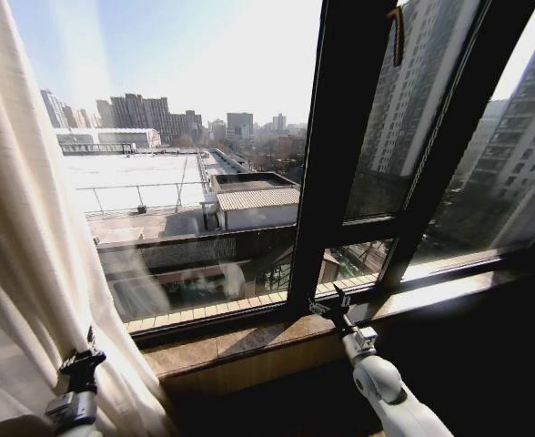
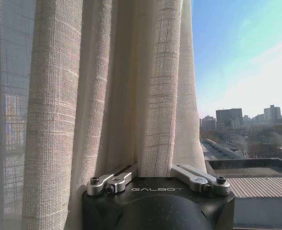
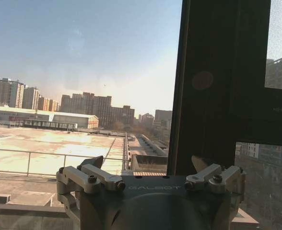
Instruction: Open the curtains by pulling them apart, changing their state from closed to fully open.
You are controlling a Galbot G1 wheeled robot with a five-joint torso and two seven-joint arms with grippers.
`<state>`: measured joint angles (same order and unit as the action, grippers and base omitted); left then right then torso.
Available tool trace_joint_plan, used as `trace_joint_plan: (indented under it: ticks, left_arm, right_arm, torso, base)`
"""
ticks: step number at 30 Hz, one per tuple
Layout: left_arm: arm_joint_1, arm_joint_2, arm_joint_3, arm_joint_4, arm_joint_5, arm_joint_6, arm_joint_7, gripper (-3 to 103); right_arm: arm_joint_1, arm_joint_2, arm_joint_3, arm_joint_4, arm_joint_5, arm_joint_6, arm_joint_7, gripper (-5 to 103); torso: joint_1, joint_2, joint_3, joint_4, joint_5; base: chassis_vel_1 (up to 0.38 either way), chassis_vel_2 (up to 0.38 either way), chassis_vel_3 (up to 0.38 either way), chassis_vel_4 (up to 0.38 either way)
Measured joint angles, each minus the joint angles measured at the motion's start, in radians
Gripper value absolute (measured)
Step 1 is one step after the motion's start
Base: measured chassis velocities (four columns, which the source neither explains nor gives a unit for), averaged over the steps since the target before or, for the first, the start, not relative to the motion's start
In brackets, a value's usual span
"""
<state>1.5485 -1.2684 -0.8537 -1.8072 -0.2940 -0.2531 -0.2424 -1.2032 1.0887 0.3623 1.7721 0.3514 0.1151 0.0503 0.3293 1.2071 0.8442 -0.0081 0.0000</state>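
The sheer white curtain (image 1: 22, 228) hangs gathered in pleats along the left side of the window, and the glass to its right is uncovered. My left gripper (image 1: 84, 353) is low at the curtain's inner edge, pressed into the fabric. In the left wrist view its jaws are drawn in around one pleat of the curtain (image 2: 155, 96), with the left gripper (image 2: 154, 165) tips buried in the cloth. My right gripper (image 1: 333, 305) hovers over the stone sill (image 1: 249, 341) near the dark window post (image 1: 340, 137). It is open and holds nothing, and its right gripper (image 3: 147, 163) faces the glass.
The dark window frame (image 3: 213, 86) splits the glass into a large left pane and angled right panes. A brown stone sill runs under the window. Rooftops and towers lie outside. The lower right of the head view is in deep shadow.
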Motion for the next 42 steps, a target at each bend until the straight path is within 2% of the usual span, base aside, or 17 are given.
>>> trace_joint_plan:
  ticks: [7,12,23,31,35,36,37,40,42]
  left_arm:
    - [-0.004,0.004,-0.003,0.011,0.000,-0.001,-0.002,0]
    - [-0.014,0.008,-0.002,0.023,0.000,0.002,-0.003,0]
    - [-0.044,0.021,-0.001,0.057,-0.003,0.003,-0.003,0]
    - [-0.092,0.052,-0.063,0.117,-0.050,0.012,-0.024,0]
    - [-0.162,0.115,-0.128,0.222,-0.105,0.039,-0.060,0]
    - [-0.197,0.158,-0.144,0.286,-0.120,0.045,-0.080,0]
    - [-0.197,0.158,-0.144,0.286,-0.120,0.045,-0.080,0]
    - [-0.270,0.265,-0.171,0.442,-0.148,0.046,-0.117,0]
    - [-0.316,0.332,-0.185,0.558,-0.171,0.044,-0.137,0]
  right_arm:
    - [0.000,0.000,0.000,0.000,0.000,0.000,0.000,100]
    - [0.000,0.000,0.000,0.000,0.000,0.000,0.000,100]
    - [0.000,0.000,0.000,0.000,0.000,0.000,0.000,100]
    - [0.000,0.000,0.000,0.000,0.000,0.000,0.000,100]
    - [0.000,0.000,0.000,0.000,0.000,0.000,0.000,100]
    - [0.000,0.000,0.000,0.000,0.000,0.000,0.000,100]
    - [0.000,0.000,0.000,0.000,0.000,0.000,0.000,100]
    - [0.000,0.000,0.000,0.000,0.000,0.000,0.000,100]
    - [0.000,0.000,0.000,0.000,0.000,0.000,0.000,100]
  torso:
    - [0.000,0.000,0.000,0.0002,-0.0010]
    - [0.000,0.000,0.000,-0.0001,0.0007]
    - [0.000,0.000,0.000,0.0000,-0.0005]
    - [0.000,0.000,0.000,0.0002,-0.0010]
    - [0.000,0.000,0.000,0.0000,0.0001]
    - [0.000,0.000,0.000,-0.0002,-0.0008]
    - [0.000,0.000,0.000,-0.0002,-0.0008]
    - [0.000,0.000,0.000,-0.0004,0.0002]
    - [0.000,0.000,0.000,-0.0003,-0.0007]
  base:
    - [0.175,0.128,-0.175,-0.154]
    - [0.000,0.000,0.000,0.000]
    - [0.039,0.026,-0.028,-0.025]
    - [0.094,0.069,-0.084,-0.077]
    - [0.000,0.000,0.000,0.000]
    - [0.000,0.000,0.000,0.000]
    - [0.000,0.000,0.000,0.000]
    - [0.000,0.000,0.000,0.000]
    - [0.000,0.000,0.000,0.000]
